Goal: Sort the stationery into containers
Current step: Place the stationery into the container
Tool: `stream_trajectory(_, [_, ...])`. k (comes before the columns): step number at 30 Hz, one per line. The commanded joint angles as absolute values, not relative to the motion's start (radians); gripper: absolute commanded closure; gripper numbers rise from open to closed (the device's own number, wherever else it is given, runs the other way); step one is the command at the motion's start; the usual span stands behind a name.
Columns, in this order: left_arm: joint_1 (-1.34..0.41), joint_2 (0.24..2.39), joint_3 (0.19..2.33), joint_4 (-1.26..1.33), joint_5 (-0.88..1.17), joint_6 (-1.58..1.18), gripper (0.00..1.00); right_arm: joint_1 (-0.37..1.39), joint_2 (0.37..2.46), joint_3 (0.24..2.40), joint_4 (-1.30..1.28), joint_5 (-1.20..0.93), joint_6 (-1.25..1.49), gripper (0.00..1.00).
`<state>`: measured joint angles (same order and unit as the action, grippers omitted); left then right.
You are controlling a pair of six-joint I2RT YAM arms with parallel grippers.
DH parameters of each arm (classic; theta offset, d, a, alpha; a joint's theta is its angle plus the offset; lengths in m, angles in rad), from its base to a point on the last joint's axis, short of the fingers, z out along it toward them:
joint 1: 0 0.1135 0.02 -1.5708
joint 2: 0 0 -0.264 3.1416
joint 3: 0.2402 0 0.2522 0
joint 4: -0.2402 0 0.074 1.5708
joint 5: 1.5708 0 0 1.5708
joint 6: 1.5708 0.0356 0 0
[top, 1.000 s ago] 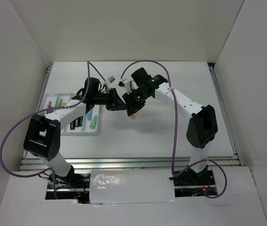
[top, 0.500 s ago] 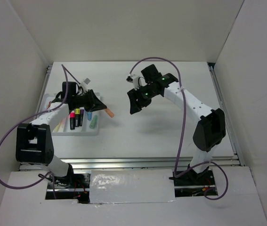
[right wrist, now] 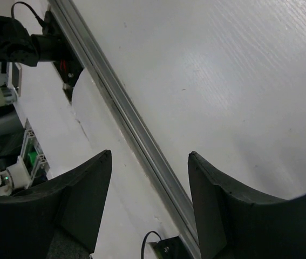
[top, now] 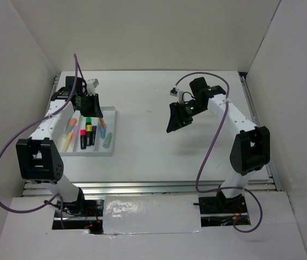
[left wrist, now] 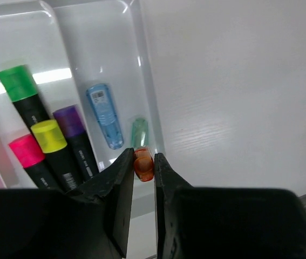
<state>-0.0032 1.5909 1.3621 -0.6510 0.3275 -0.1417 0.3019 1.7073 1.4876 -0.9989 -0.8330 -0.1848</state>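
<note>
Left gripper [left wrist: 143,161] is clenched on a short translucent-orange marker [left wrist: 143,168], seen end-on and hanging over the rightmost compartment of the shallow white divided plastic tray [left wrist: 99,48], beside a blue highlighter [left wrist: 105,116]. The compartment runs near–far, so the marker's long axis probably needs laying along it. Right gripper [right wrist: 148,155] is spread, empty, well off right.

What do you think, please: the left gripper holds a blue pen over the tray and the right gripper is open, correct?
The left wrist view shows the pen in the left gripper is orange, not blue. It is over the tray; the right gripper is open.
</note>
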Motion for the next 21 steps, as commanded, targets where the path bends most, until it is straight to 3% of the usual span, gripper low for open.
stream_trajectory(1, [-0.017, 1.632, 1.404, -0.753, 0.226, -0.052, 0.96, 0.268, 1.654, 1.479, -1.023, -0.911, -0.210, 0.34])
stream_trajectory(12, [-0.097, 1.716, 1.410, -0.792, 0.126, -0.012, 0.88, 0.264, 1.644, 1.439, -0.985, -0.867, -0.179, 0.35])
stream_trajectory(17, [-0.124, 1.767, 1.431, -0.798, 0.100, -0.012, 0.71, 0.264, 1.647, 1.434, -0.985, -0.847, -0.179, 0.35])
stream_trajectory(21, [-0.123, 1.787, 1.436, -0.785, 0.091, -0.012, 0.50, 0.262, 1.649, 1.425, -0.980, -0.836, -0.176, 0.35])
